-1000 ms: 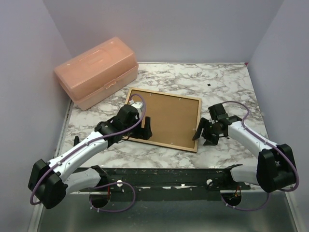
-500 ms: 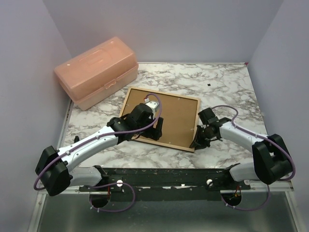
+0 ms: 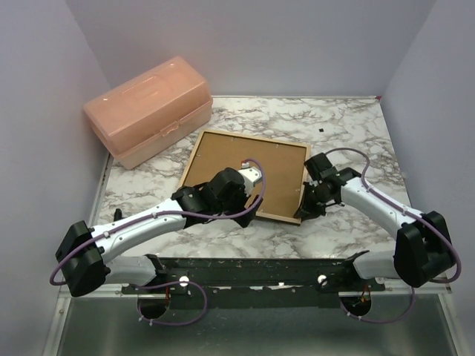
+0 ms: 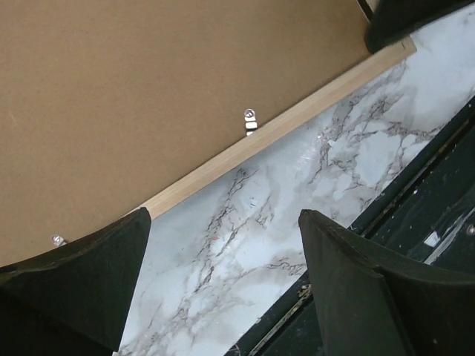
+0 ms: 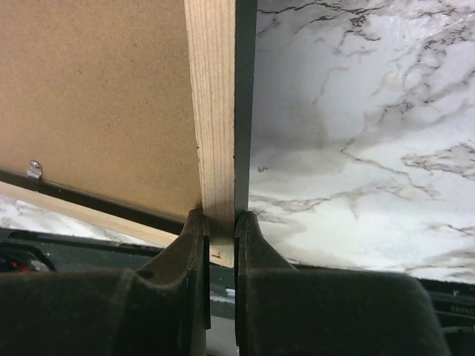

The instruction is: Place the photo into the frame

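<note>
The frame (image 3: 256, 141) lies with its tan wood back up on the marble table, a brown backing board (image 3: 223, 157) set in it. My right gripper (image 3: 303, 210) is shut on the frame's right rail near its front corner. In the right wrist view the fingers (image 5: 221, 216) pinch the tan rail (image 5: 211, 111), whose black side faces right. My left gripper (image 3: 256, 199) hovers open over the frame's near edge. In the left wrist view its fingers (image 4: 223, 219) straddle bare marble beside the rail (image 4: 297, 119) and a metal clip (image 4: 250, 122). The photo is out of view.
A translucent pink lidded box (image 3: 148, 110) stands at the back left, close to the frame's far-left corner. A black rail (image 3: 252, 271) runs along the table's near edge. Walls close in on the left, back and right.
My right gripper moved in and closed on the frame's right rail. My left arm swept right along the frame's near edge, staying open. The frame's near edge shifted slightly.
</note>
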Available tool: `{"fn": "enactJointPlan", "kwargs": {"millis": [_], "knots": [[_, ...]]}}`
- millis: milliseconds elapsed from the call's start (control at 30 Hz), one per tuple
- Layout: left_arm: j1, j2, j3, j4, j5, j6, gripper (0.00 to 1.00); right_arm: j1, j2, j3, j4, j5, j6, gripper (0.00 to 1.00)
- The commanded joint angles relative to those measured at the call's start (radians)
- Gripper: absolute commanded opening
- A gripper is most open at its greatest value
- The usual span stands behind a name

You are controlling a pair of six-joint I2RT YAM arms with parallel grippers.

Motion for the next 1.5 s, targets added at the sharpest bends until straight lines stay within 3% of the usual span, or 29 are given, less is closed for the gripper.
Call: {"fn": "enactJointPlan", "kwargs": {"millis": [0,233,400,733,800,900,1167,1233,1367,1467], "knots": [[-0.052,-0.031,-0.01,0.051,-0.014,0.149,0.85,-0.005,-0.068,0.126,-0.078,-0.073,-0.027,0.0],[-0.134,-0.027,0.005,0.05,-0.178,0.265,0.84,-0.005,-0.101,0.255,-0.156,-0.163,-0.048,0.0],[-0.213,-0.006,0.005,0.065,-0.394,0.331,0.83,-0.004,-0.11,0.322,-0.187,-0.206,-0.05,0.0],[-0.276,0.136,0.033,0.11,-0.712,0.413,0.78,-0.005,-0.133,0.395,-0.214,-0.276,-0.039,0.0],[-0.283,0.166,0.043,0.117,-0.775,0.428,0.74,-0.004,-0.136,0.405,-0.217,-0.271,-0.037,0.0],[-0.297,0.194,0.057,0.124,-0.841,0.451,0.58,-0.004,-0.138,0.405,-0.219,-0.267,-0.035,0.01],[-0.324,0.207,0.084,0.084,-0.886,0.451,0.38,-0.006,-0.141,0.388,-0.209,-0.201,-0.041,0.05],[-0.324,0.199,0.09,0.062,-0.884,0.445,0.36,-0.005,-0.152,0.399,-0.208,-0.166,-0.044,0.14],[-0.326,0.158,0.093,0.031,-0.864,0.444,0.31,-0.005,-0.186,0.452,-0.185,-0.099,-0.064,0.6],[-0.326,0.113,0.103,-0.002,-0.836,0.442,0.31,-0.004,-0.221,0.483,-0.156,-0.035,-0.096,0.79]]}}
